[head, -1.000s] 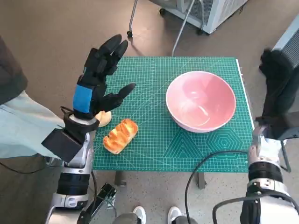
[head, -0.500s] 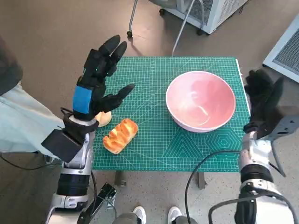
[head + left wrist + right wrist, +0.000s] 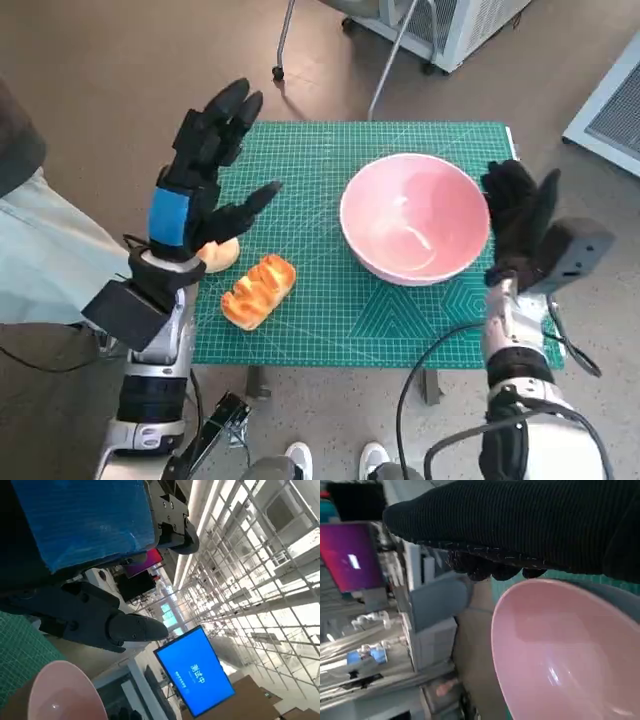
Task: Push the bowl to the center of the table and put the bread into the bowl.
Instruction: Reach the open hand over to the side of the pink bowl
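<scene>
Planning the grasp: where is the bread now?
In the head view, the bread lies near the green mat's front left corner, just below the left hand, well left of the bowl.

Bare mat [image 3: 320, 190] lies between left hand [image 3: 200, 180] and bowl [image 3: 415, 215]; right hand [image 3: 520, 215] crowds the bowl's right rim.

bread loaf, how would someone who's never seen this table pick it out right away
Start at the green cutting mat covering the small table. On its near-left part, below the raised left hand, lies the bread loaf. It is golden-orange, oblong and ridged, unlike the paler round bun beside it and the big pink bowl.
</scene>
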